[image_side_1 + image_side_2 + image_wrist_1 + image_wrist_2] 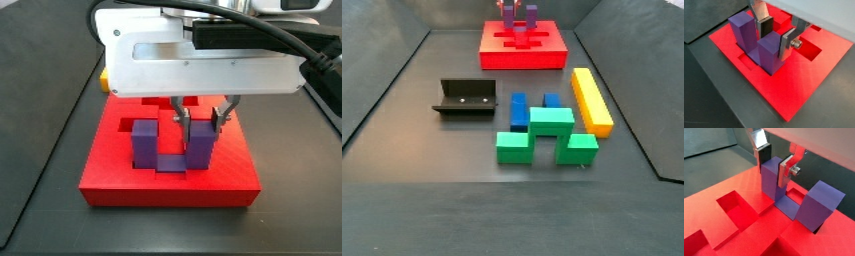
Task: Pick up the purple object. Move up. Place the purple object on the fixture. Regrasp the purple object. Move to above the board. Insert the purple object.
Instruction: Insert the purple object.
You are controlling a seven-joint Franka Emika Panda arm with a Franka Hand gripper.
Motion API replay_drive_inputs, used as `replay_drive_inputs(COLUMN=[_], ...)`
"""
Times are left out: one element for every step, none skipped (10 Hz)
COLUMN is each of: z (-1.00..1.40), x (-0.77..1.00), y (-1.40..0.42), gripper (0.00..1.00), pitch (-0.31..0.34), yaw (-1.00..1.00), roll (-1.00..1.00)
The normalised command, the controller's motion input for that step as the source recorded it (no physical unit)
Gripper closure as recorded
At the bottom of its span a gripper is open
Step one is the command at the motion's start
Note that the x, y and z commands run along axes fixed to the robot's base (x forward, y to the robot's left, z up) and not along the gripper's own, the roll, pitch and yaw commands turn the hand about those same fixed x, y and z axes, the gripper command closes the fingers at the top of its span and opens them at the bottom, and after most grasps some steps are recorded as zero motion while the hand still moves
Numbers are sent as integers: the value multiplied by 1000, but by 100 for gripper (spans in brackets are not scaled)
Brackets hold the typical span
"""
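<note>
— Why does the gripper (776,164) clamp just one prong?

— Its silver fingers (789,42) pinch one upright so the purple object (173,140), base down, seats into a cut-out of the board (134,178) at the far end (seemingly nearly home).

— Materials?

— Matte plastic, square-edged; the fixture (465,98) stands empty nearer.

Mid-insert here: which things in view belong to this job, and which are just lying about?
In the job:
- purple object, standing in the board
- board
- fixture
- claw, plates either side of one prong, above the board

Lying about:
- green blocks
- blue blocks
- yellow bar
</note>
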Motion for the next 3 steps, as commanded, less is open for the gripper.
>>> replay_drive_inputs(z=[-323,0,0], x=[0,0,0], y=[-14,-51,0], gripper=[100,100,100], pitch=[-23,0,0], yaw=[0,0,0], roll=[0,29,0])
